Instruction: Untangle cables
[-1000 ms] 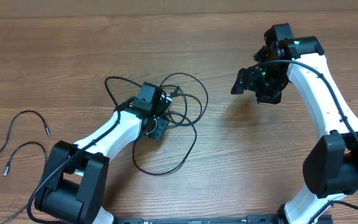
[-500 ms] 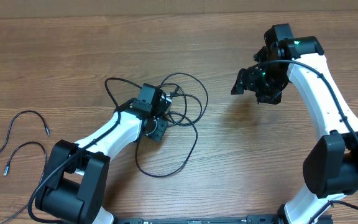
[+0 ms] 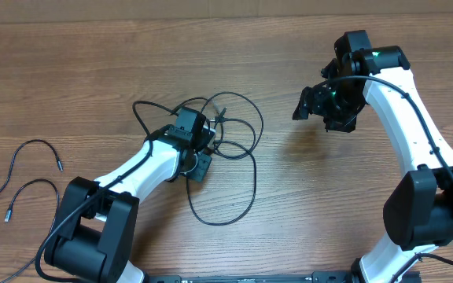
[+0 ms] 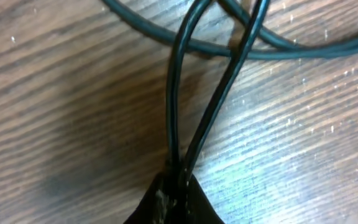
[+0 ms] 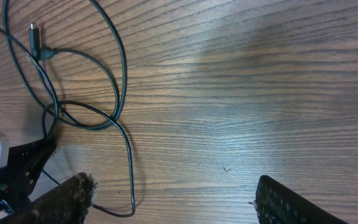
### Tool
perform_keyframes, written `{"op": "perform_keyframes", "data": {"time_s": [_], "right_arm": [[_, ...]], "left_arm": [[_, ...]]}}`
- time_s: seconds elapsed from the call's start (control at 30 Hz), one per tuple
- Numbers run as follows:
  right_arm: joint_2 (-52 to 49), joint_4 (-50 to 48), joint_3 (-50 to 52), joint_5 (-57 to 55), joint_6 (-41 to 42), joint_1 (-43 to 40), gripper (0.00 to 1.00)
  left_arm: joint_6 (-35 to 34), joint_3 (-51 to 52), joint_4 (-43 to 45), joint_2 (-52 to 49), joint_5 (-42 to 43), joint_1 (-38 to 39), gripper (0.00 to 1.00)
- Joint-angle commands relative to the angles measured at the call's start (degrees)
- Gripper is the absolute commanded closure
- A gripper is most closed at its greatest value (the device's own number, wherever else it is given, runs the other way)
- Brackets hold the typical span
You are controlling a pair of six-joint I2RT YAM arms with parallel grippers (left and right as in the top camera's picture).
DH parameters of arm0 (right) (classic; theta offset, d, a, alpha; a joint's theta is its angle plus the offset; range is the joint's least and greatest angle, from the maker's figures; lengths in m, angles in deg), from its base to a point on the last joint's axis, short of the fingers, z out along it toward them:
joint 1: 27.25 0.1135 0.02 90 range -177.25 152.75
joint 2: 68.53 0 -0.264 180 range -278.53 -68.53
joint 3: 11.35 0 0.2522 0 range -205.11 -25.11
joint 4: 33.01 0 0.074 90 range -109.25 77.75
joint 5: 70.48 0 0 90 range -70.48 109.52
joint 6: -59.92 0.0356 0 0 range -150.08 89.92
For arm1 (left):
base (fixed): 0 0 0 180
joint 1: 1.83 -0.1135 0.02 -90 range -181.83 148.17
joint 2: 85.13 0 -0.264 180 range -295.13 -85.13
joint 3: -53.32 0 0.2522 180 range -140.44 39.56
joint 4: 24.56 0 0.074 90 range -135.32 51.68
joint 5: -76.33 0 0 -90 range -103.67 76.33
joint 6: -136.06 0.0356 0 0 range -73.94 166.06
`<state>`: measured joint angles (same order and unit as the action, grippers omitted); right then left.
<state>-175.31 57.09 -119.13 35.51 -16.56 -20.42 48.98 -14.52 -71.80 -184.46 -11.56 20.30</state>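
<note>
Thin black flexible cables with small silver plug tips lie in one loose tangle [image 3: 222,146] at the centre of the overhead view, on the brown wooden table [image 3: 93,71]. How many cords that tangle holds cannot be told. Two more thin black cords lie apart near the left edge, one [image 3: 34,142] above the other [image 3: 38,181]. The left gripper [image 4: 174,186] is pinched tight on two strands [image 4: 170,106] of the tangle, side by side. The right gripper [image 5: 174,190] hangs at the overhead view's upper right, its two fingers [image 5: 61,200] spread wide with nothing between them.
</note>
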Motion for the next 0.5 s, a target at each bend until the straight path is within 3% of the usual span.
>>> {"op": "perform_keyframes", "data": {"time_s": [0.0, 0.23, 0.47], "right_arm": [[1.2, 0.1, -0.1, -0.5, 0.3, -0.1, 0.18], [1.2, 0.1, -0.1, -0.5, 0.3, -0.1, 0.18], [1.2, 0.1, -0.1, -0.5, 0.3, -0.1, 0.18]], "left_arm": [[-0.8, -4.5, -2.2, 0.0, 0.2, 0.3, 0.96], [-0.8, -15.1, -9.5, 3.3, 0.3, -2.3, 0.96], [-0.8, -28.0, -15.1, 8.7, 0.3, -12.1, 0.96]]}}
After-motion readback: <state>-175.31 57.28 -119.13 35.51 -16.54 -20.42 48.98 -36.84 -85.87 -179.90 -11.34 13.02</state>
